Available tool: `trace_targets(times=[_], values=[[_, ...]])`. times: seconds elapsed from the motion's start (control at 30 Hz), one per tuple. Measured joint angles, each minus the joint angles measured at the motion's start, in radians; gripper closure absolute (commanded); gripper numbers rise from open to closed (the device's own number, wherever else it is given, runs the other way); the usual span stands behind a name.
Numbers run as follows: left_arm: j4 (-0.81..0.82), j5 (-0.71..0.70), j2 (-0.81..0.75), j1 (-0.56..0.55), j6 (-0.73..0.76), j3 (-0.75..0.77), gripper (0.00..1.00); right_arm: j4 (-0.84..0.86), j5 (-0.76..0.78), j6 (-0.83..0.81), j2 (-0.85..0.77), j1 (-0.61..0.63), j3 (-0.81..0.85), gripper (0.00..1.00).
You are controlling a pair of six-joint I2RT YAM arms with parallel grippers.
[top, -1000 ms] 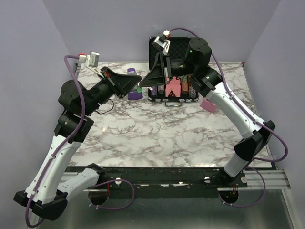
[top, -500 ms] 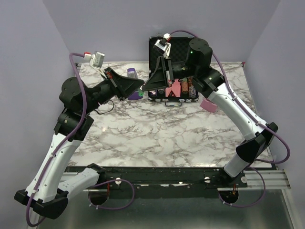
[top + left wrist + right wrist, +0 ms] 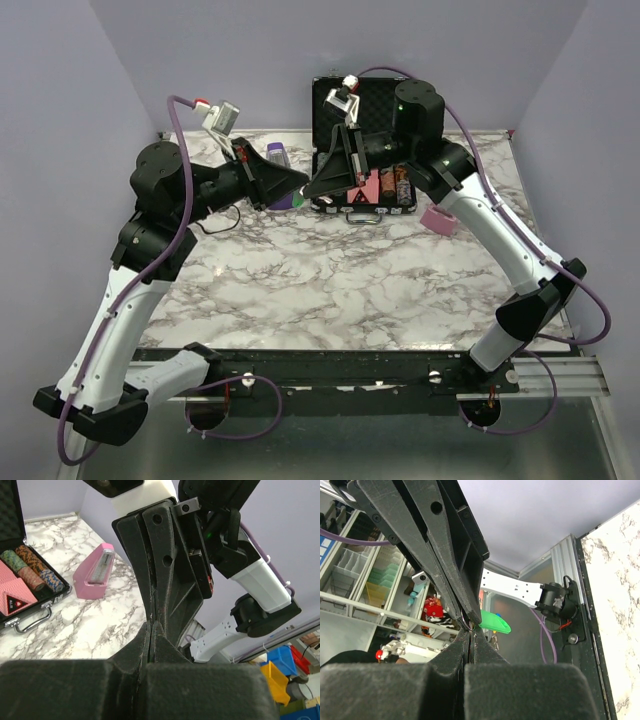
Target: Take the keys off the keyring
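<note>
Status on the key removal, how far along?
Done: keyring is up in the air. In hand: left pincer and right pincer, both shut, meet tip to tip at its ring. To do: no key shows as freed; the keys themselves are hidden.

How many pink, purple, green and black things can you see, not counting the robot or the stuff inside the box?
Pink: 1, the pink metronome
Purple: 1, the purple metronome-shaped thing
Green: 1, the keyring
Black: 1, the black case
Total: 4
</note>
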Motion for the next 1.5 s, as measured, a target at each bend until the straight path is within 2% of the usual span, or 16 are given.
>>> trace_targets(times=[0.93, 1.5], values=[[-0.213, 0.297, 0.106, 0.015, 0.213, 0.103, 1.00, -0.292, -0.051, -0.165, -0.019, 0.003, -0.014, 0.99], [-0.370, 0.413, 0.150, 0.014, 0.352, 0.120, 1.00, -0.473, -0.042, -0.286, -0.019, 0.025, -0.028, 0.99]])
